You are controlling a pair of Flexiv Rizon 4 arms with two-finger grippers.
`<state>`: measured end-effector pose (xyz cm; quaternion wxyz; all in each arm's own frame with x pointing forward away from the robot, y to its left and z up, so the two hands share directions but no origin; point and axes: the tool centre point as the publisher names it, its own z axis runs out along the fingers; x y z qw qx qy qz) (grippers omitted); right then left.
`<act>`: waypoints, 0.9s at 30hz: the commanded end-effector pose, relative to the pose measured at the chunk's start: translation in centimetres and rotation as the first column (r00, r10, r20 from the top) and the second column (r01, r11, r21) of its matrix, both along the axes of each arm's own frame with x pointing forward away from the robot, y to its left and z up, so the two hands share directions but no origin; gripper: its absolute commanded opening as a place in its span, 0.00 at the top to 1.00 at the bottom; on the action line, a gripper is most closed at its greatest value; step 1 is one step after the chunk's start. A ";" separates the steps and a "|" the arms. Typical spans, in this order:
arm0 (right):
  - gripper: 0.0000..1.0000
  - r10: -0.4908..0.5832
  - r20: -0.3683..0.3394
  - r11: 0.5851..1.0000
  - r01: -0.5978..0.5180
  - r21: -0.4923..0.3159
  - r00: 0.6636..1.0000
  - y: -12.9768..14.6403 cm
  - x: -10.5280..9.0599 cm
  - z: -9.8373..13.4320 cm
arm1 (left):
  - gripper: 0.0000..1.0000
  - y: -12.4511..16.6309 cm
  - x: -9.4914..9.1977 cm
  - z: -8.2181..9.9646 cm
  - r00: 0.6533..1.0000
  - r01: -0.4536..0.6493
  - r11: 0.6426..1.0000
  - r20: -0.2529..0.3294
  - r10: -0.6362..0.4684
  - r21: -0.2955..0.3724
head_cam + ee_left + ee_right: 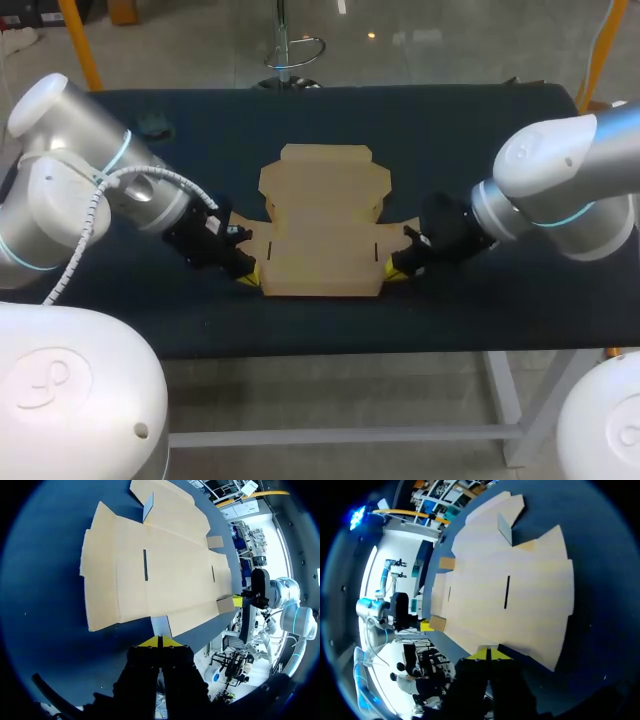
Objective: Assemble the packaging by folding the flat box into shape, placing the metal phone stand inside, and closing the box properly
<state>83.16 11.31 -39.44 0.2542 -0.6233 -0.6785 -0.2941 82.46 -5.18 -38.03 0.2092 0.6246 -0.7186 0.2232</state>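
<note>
Both tools, the left tool (247, 272) and the right tool (397, 267), pinch near corner flaps of the flat box (322, 225), which lies unfolded mid-frame on the table (480, 130). Folding, filling and closing all seem left.

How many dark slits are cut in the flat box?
2. One slit is in the box on the side near the left gripper; the other slit is near the right gripper. None seems hidden.
</note>
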 end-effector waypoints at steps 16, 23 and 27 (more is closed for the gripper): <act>1.00 0.053 0.005 0.997 -0.052 -0.050 0.999 1.8 0.0 0.4 | 1.00 -1.9 0.0 -0.2 1.000 0.025 0.999 -0.003 -0.025 0.029; 1.00 0.077 0.015 0.995 -0.076 -0.061 0.997 2.3 -0.4 0.2 | 1.00 -2.3 0.1 -0.5 1.000 0.023 0.999 -0.005 -0.023 0.045; 1.00 0.084 0.020 0.994 -0.082 -0.074 0.996 2.5 -0.7 0.1 | 1.00 -2.5 0.3 -0.6 1.000 0.008 0.998 -0.001 -0.008 0.059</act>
